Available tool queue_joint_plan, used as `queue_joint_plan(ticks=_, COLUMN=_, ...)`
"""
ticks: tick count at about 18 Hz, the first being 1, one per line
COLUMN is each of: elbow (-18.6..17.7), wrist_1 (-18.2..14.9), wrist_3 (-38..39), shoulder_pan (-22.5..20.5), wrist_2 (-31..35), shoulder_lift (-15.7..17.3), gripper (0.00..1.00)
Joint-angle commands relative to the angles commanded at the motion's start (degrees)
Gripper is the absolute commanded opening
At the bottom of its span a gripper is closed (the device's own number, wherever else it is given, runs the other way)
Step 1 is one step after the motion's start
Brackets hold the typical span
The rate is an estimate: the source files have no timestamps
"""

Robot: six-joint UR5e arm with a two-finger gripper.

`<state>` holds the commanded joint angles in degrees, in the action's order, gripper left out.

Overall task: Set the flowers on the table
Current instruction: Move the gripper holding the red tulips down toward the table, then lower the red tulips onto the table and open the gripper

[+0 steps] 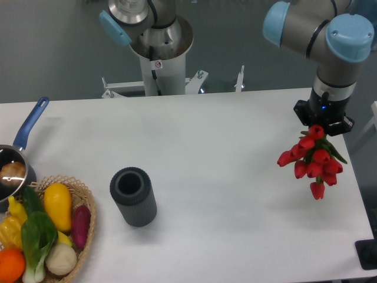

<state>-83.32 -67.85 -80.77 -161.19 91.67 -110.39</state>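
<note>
1. Grey wall fills the background behind one white table (212,177), and we see two robot bases or arm sections: one pale metal column at the top centre, and one arm with blue joint caps at the upper right.
2. We count one gripper (323,122), dark and pointing down at the right end of the table, under the blue-capped arm.
3. We count one bunch of flowers (314,158) hanging right below the gripper, with about eight red buds that we can make out; they overlap, so the count is rough.
4. A few green leaf tips show among the buds. The buds hang downward, and we cannot see the stems, which run up into the gripper.
5. We cannot see the fingers themselves behind the buds, so we cannot tell how they stand, though the bunch hangs from them above the table near its right edge.
6. We see one dark cylinder (134,197) standing left of centre, open end up, well apart from the flowers.
7. One wicker basket (82,230) sits at the lower left corner, holding about seven vegetables: yellow, purple, green, orange and pale ones.
8. One saucepan (13,171) with a blue handle sits just behind the basket at the left edge.
</note>
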Motion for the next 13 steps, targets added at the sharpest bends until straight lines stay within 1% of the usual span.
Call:
queue_joint_plan(ticks=2, elbow=0.0, wrist_1=0.0, wrist_3=0.2, shoulder_pan=0.1, wrist_2=-0.1, shoulder_lift=-0.3, gripper=0.0)
queue_joint_plan(ticks=7, elbow=-0.2, wrist_1=0.0, wrist_3=2.5, shoulder_pan=2.9, wrist_2=0.1, shoulder_lift=-1.4, gripper=0.0)
queue_joint_plan(ticks=9, elbow=-1.9, wrist_1=0.2, wrist_3=5.0, shoulder_pan=4.7, wrist_2=0.2, shoulder_lift=-1.8, gripper=0.0)
queue_joint_plan(ticks=11, elbow=-3.6, wrist_1=0.3, wrist_3=5.5, shoulder_pan=4.9, wrist_2=0.0, shoulder_lift=-1.5, gripper=0.0)
queue_joint_plan(ticks=12, elbow=-3.7, wrist_1=0.2, wrist_3=5.6, shoulder_pan=5.0, wrist_2=-0.5, shoulder_lift=-1.4, gripper=0.0)
queue_joint_plan(ticks=13, elbow=-3.9, wrist_1=0.2, wrist_3=5.5, shoulder_pan=5.1, wrist_2=-0.7, shoulder_lift=-1.3, gripper=0.04)
